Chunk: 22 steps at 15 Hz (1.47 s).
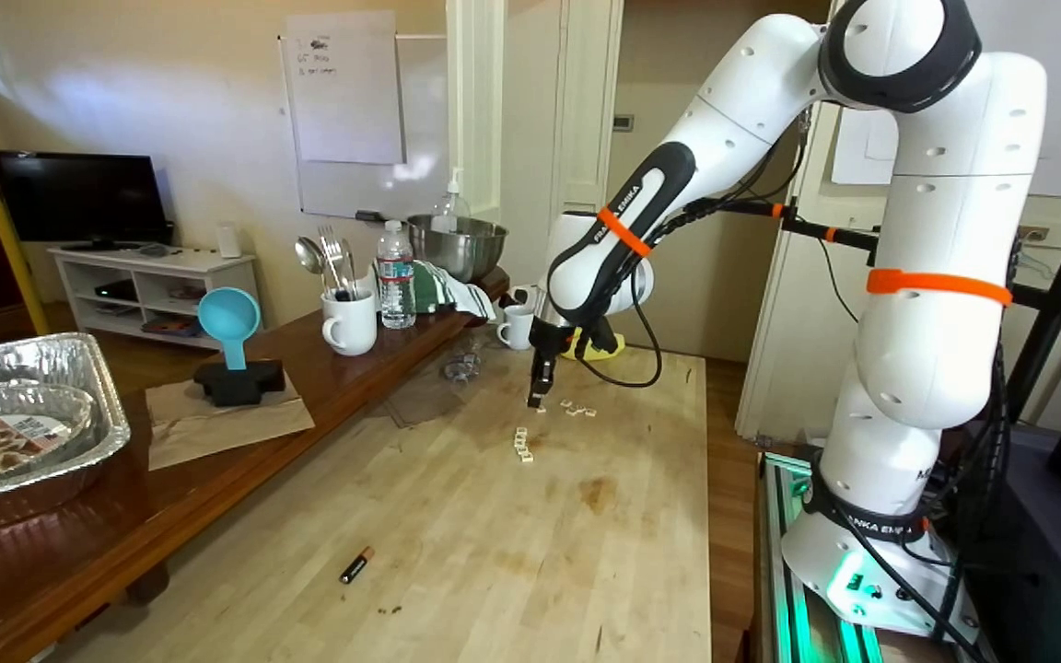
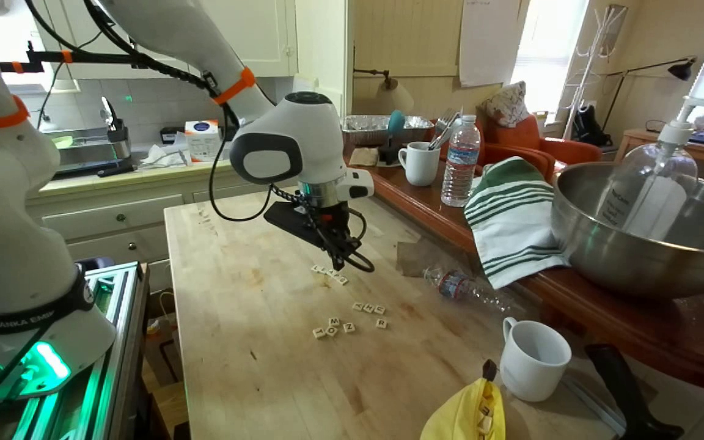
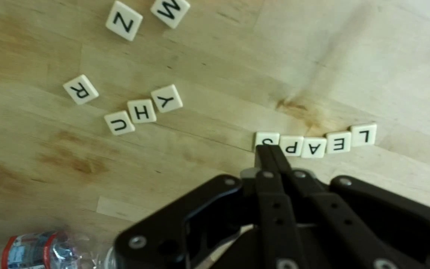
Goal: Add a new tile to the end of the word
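In the wrist view, the word (image 3: 314,148) is laid on the wooden surface (image 3: 215,74) as a slightly uneven row of five pale tiles, read from right to left as L, E, A, P, S. The end effector (image 3: 270,148) is closed, its two fingertips (image 3: 264,157) pressed together, and the lower part of the S tile (image 3: 267,136) is hidden by them; whether it is touched cannot be told. A row of three tiles (image 3: 142,106), U, H and Y, is placed side by side to the left, with the R tile (image 3: 81,89) set near it and the Z tile (image 3: 124,21) seen farther up. A clear plastic bottle (image 3: 32,250) is seen lying on its side at the lower left. In an exterior view, a battery (image 1: 356,564) is shown lying well apart from the word.
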Each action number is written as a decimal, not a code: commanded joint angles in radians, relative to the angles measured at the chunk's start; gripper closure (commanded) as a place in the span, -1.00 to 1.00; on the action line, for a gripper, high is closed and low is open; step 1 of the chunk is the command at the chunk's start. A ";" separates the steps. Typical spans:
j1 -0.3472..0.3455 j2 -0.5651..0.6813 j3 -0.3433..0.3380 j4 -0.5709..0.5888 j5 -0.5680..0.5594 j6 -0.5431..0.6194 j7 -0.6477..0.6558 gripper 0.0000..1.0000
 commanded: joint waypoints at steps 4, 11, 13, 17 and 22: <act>0.051 0.028 0.027 0.014 0.060 0.000 0.005 0.48; 0.065 0.021 0.030 0.002 0.037 -0.003 0.044 -0.37; 0.067 0.015 0.029 -0.002 0.031 -0.004 0.054 -0.68; 0.069 0.003 0.030 -0.008 0.029 -0.009 0.061 -1.00; 0.077 -0.010 0.030 -0.016 0.020 -0.010 0.077 -1.00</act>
